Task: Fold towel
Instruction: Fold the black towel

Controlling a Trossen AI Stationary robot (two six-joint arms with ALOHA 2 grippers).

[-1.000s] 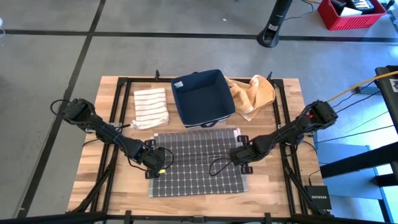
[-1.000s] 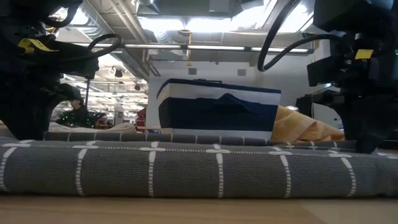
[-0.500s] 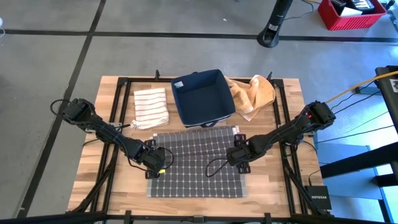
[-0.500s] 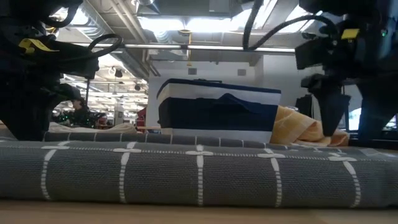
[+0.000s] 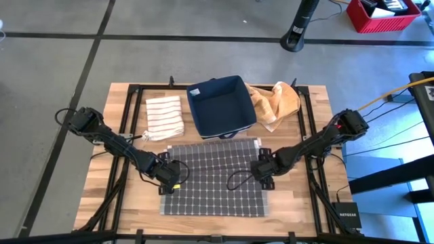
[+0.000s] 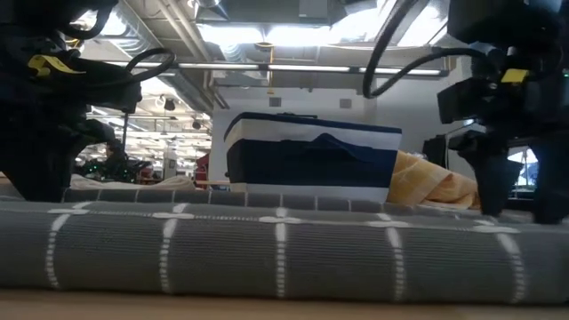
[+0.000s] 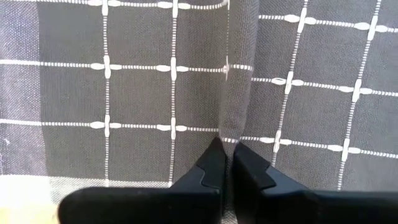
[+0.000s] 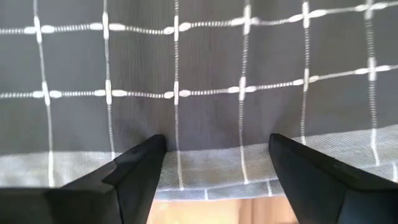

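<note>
Releasing on the right side: the right gripper (image 5: 263, 171) now has its fingers (image 8: 134, 168) spread wide, straddling the right edge of the gray grid towel (image 5: 213, 177) with nothing between them but flat cloth. A second ago it was nearly closed, so the cloth it carried has been let go. Left gripper (image 5: 171, 175) stays pinched together on a thin ridge of towel fabric (image 7: 231, 118), fingertips (image 7: 214, 163) touching through the cloth, at the towel's left edge.

Towel lies flat at the front middle of the wooden table (image 5: 305, 203), in front of the navy bin (image 5: 220, 105). Its back part shows a doubled band near the bin, so one fold looks laid down, though the layering is hard to read from above. Striped cloth (image 5: 165, 116) and orange cloth (image 5: 274, 103) sit untouched at the back.

Versus earlier: right gripper swung inward over the towel half a second back, now sits slightly back out toward the right edge. In the low view its fingers have gone from closed on the cloth to open above it. Left arm barely moved. Towel outline about the same.

Judgement: right side of this fold isn't done yet; right regrasp probably comes next.
</note>
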